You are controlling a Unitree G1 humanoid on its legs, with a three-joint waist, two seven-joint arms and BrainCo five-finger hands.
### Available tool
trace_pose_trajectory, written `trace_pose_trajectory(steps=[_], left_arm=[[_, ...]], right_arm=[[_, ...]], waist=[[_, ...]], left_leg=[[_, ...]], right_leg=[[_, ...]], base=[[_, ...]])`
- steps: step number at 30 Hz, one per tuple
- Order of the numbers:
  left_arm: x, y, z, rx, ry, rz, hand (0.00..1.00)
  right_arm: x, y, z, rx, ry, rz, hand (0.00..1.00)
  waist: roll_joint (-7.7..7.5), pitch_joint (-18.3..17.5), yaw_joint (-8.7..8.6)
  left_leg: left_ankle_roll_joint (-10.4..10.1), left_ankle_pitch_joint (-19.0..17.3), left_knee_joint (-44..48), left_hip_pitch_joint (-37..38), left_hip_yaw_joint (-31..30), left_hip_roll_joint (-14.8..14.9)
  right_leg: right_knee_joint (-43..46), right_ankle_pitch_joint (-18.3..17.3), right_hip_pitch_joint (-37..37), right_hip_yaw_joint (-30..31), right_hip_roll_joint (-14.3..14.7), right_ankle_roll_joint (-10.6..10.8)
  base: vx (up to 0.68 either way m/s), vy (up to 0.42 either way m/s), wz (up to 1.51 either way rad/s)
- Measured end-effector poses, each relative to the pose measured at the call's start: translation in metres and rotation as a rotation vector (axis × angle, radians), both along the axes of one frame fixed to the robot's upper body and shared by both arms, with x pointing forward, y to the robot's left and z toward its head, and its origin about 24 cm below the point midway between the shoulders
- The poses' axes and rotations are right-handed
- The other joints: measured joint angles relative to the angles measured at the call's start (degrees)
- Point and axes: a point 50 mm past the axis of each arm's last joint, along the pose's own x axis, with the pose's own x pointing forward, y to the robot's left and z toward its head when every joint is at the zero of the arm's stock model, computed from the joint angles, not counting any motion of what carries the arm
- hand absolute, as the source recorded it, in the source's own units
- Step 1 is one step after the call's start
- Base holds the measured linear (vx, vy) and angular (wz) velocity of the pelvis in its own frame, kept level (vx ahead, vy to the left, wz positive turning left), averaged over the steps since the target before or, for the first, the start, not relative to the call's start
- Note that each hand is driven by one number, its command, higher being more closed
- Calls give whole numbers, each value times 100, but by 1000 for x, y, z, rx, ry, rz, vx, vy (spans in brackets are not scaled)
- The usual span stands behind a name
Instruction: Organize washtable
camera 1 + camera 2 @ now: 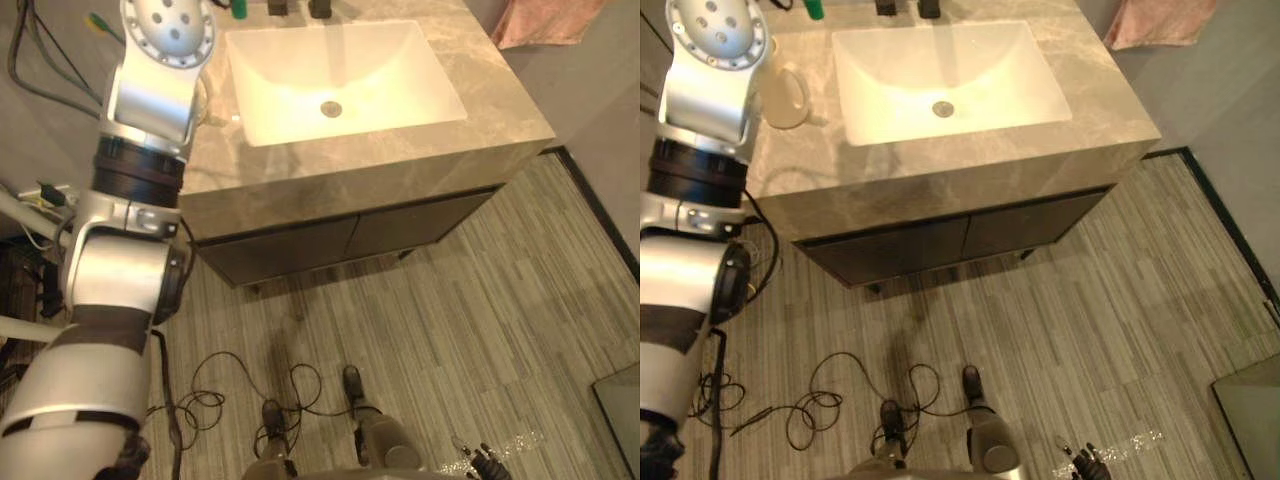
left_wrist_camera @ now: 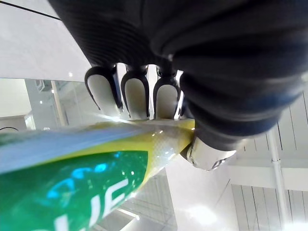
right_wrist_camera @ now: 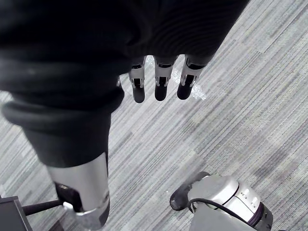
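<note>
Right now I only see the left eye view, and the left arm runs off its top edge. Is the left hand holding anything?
Observer: Yes. In its wrist view the left hand is closed on a glossy green and yellow package.
Operator: And the right hand?
Observer: The right hand hangs over the grey striped floor, fingers straight, holding nothing.
Operator: What's behind my arm on the counter?
Observer: A pale translucent cup stands on the marble counter, left of the white basin.
</note>
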Motion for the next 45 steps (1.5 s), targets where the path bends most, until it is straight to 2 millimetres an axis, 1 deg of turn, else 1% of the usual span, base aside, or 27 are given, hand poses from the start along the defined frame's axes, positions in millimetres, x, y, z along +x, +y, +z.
trace_pose_trajectory(steps=[1, 4, 7, 8, 10, 12, 13, 16, 21, 24, 27, 29, 32, 35, 41, 45], left_arm=[[-1, 2, 1, -3, -6, 3, 100], [-5, 11, 5, -66, -27, -1, 100], [-6, 16, 6, -100, -33, -11, 100], [-6, 18, 6, -121, -35, -16, 100], [-7, 23, 8, -157, -40, -27, 100], [-4, 31, 7, -208, -23, -39, 100], [-2, 34, 6, -221, -14, -36, 100], [6, 47, 0, -288, 35, -33, 100], [17, 56, -5, -319, 98, -20, 100], [17, 60, -3, -318, 108, -20, 100], [20, 62, -1, -317, 131, -16, 100], [19, 64, -1, -315, 128, -10, 100], [18, 65, 0, -315, 124, -1, 100], [18, 65, 1, -307, 118, 17, 100], [16, 66, 1, -311, 96, 121, 100], [17, 63, -1, -249, 105, 232, 100]], right_arm=[[0, 0, 0, 0, 0, 0, 0], [1, -1, 0, -3, -1, 1, 0], [0, -1, 0, -2, 0, 2, 0], [0, 0, 0, 0, 0, 2, 0], [0, 4, -1, 9, 0, 0, 0], [0, 5, -1, 14, -1, -1, 0], [0, 6, -1, 15, 0, -1, 0], [0, 7, -2, 20, 1, -2, 0], [0, 8, -2, 28, 8, -3, 0], [-1, 8, -3, 31, 12, -2, 0], [0, 6, -2, 26, 11, -1, 0], [-1, 5, -2, 22, 12, 0, 0], [-1, 2, -1, 15, 12, 2, 0], [0, -1, 0, 4, 12, 9, 0], [3, 3, -1, 7, 12, 47, 0], [6, 6, 0, -1, 2, 68, 0]], waist=[[-21, 1, 0], [-58, -1, -5], [-108, -2, -30], [-138, -2, -43], [-244, -22, -79], [-298, -45, -146], [-309, -52, -151], [-316, -57, -160], [-318, -58, -156], [-316, -57, -164], [-315, -56, -167], [-315, -56, -174], [-311, -51, -180], [-311, -51, -205], [-312, -52, -209], [-321, -44, -212]], left_leg=[[-7, 6, 0, 2, 8, -16], [-6, 41, 0, 10, 44, -41], [-6, 42, 0, 17, 64, -86], [-6, 44, 0, 29, 66, -101], [-8, 43, 2, 41, 69, -132], [-8, 43, 4, 41, 56, -162], [-8, 43, 4, 44, 56, -166], [-6, 43, 7, 48, 44, -171], [9, 35, 4, 48, 1, -172], [5, 29, 2, 46, 3, -161], [-9, 18, 0, 36, 4, -156], [4, 31, 0, 32, 11, -173], [-23, 54, -1, 34, 30, -158], [-27, 94, -2, 34, 38, -160], [-29, 93, -1, 25, 20, -212], [-30, 90, 0, 5, -21, -218]], right_leg=[[0, -41, -1, 1, -13, -47], [0, -121, -7, -4, -42, 9], [6, -103, -4, 4, -89, -12], [24, -100, -1, 6, -101, -13], [24, -97, 16, 1, -132, -17], [25, -86, 29, 0, -164, -24], [24, -68, 30, 1, -168, -26], [18, 69, 31, 0, -177, -3], [3, 160, 40, 3, -179, -25], [-1, 159, 34, 9, -168, -26], [-2, 146, 17, 11, -158, -41], [-1, 75, 14, 7, -170, -106], [0, -75, 4, -19, -153, -88], [0, -94, 2, -22, -156, -81], [22, -55, 3, -36, -214, -67], [22, -30, 3, -35, -224, -63]], base=[[41, 28, 0], [47, 28, -3], [60, 55, 0], [78, 71, 1], [100, 83, 3], [85, 76, 6], [64, 72, 3], [48, 79, 0], [23, 59, 1], [20, 39, -2], [5, 10, -1], [22, 34, -1], [10, 8, -1], [61, 44, -1], [93, 76, 4], [73, 67, 4]])
